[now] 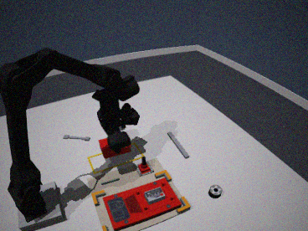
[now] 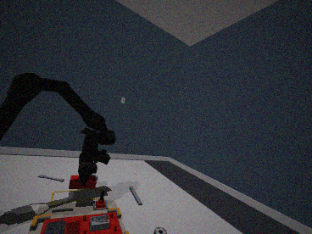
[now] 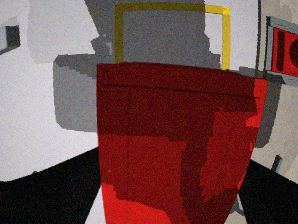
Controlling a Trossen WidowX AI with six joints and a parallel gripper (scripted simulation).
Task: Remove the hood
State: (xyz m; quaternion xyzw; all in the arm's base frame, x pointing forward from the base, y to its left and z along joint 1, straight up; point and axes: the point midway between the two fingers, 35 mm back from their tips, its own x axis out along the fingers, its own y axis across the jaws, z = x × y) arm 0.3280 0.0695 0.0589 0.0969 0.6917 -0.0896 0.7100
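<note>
From where I stood, the gripper [image 1: 119,147] [image 2: 86,181] [image 3: 173,160] had the red hood [image 1: 107,149] [image 2: 76,182] [image 3: 150,150] clamped between its fingers, above the white tabletop [image 1: 197,167] [image 2: 114,178] [image 3: 30,115]. The hood hung near the yellow outline [image 1: 90,164] [image 2: 52,197] [image 3: 226,45] (partly in shadow, that marking), overlapping it in the overhead view. The red car body [image 1: 142,202] [image 2: 80,225] lay between orange corner pieces [image 1: 99,197] [image 2: 34,224], and a small wheel [image 1: 215,191] [image 2: 160,231] sat well apart from it.

No readable text, label, brand or number can be made out. Only dark marks, too blurred to be read, are shown on the pale panel [image 1: 155,195] [image 2: 100,222] of the red car [image 1: 140,207] [image 2: 75,225].
</note>
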